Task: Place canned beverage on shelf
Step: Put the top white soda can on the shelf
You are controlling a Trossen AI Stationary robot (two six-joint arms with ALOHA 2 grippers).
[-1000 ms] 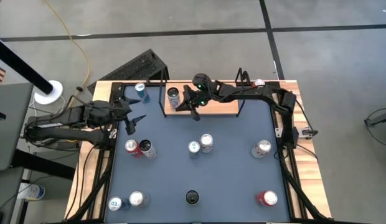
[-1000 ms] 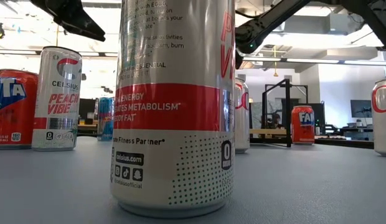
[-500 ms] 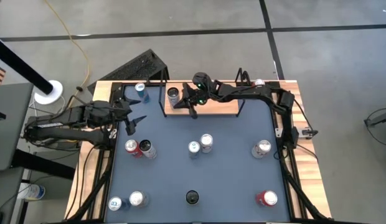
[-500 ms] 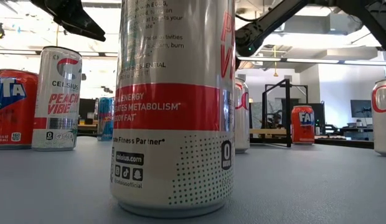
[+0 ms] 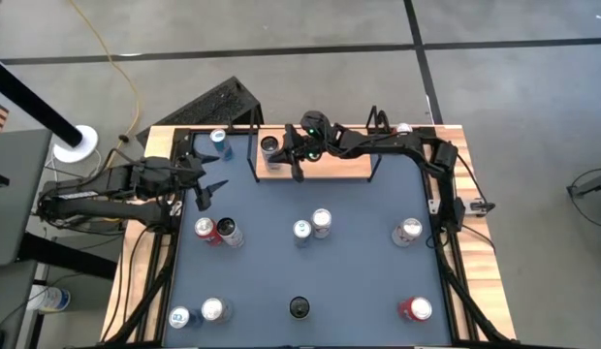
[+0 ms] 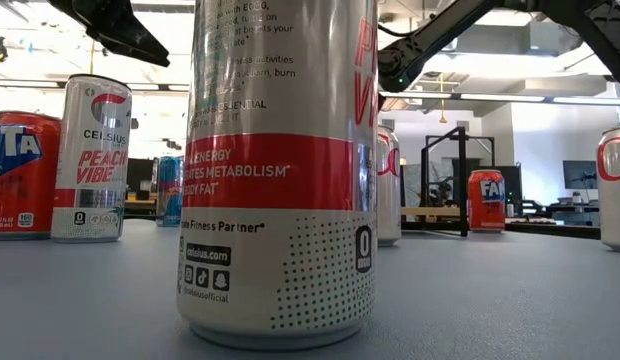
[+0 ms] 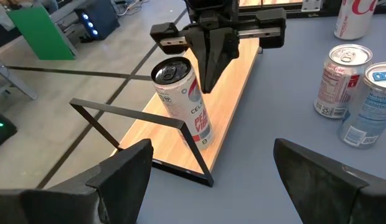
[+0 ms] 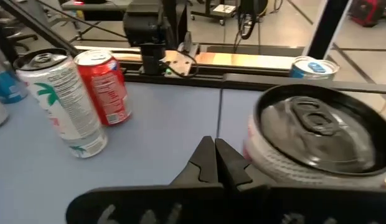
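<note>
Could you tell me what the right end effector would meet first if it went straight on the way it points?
Probably the can on the shelf, unless the shut right end effector passes just beside it; depth is uncertain.

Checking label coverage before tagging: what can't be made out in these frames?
- Low view: the big can fills the middle, top cut off by the edge; it hides most of the shelf behind it.
- High view: can labels too small to read; the right gripper partly covers the shelf can.
- Right wrist view: the shelf can's side is cut off by the edge and the shut fingers.
- Left wrist view: the left gripper shows only its fingers; the nearby cans are cropped.
</note>
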